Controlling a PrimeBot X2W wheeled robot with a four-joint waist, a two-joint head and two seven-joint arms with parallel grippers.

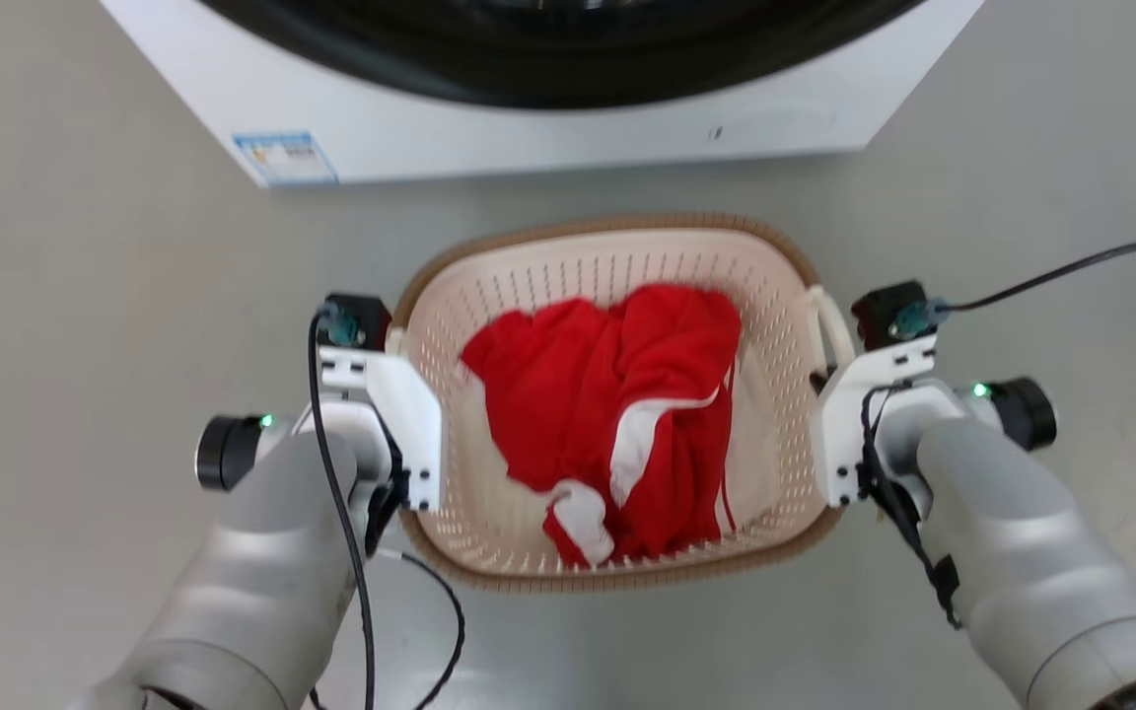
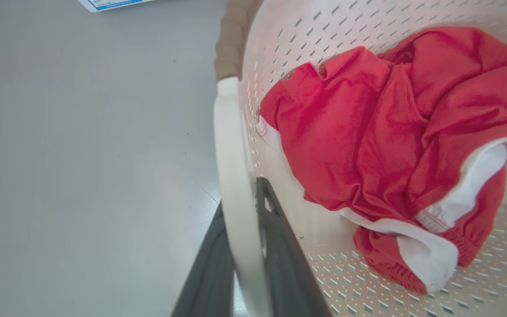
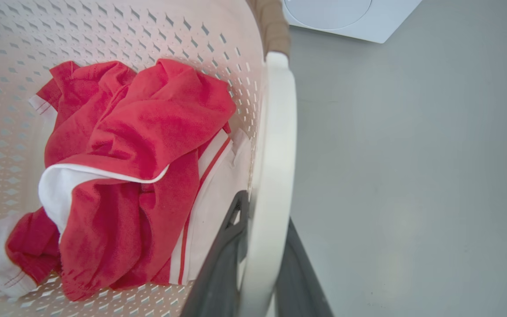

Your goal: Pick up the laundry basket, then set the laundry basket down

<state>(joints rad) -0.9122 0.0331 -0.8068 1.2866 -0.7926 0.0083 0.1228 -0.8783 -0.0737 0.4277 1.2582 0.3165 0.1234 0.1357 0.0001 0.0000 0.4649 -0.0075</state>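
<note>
The laundry basket (image 1: 607, 229), cream-white and perforated with a brown woven-look rim, sits in the middle of the head view on the grey floor in front of the washing machine. A crumpled red garment with white trim (image 1: 617, 394) lies inside it. My left gripper (image 2: 242, 229) is shut on the basket's left white loop handle (image 2: 231, 145), one dark finger on each side. My right gripper (image 3: 262, 246) clamps the right handle (image 3: 277, 132) in the same way. From the head, the left gripper (image 1: 400, 394) and right gripper (image 1: 832, 394) flank the basket. Whether the basket is off the floor I cannot tell.
The big white washing machine (image 1: 548, 118), with a dark door and a blue label (image 1: 284, 158), stands just beyond the basket. A black cable (image 1: 1061, 268) trails off to the right from my right wrist. Bare grey floor (image 1: 85, 296) lies on both sides.
</note>
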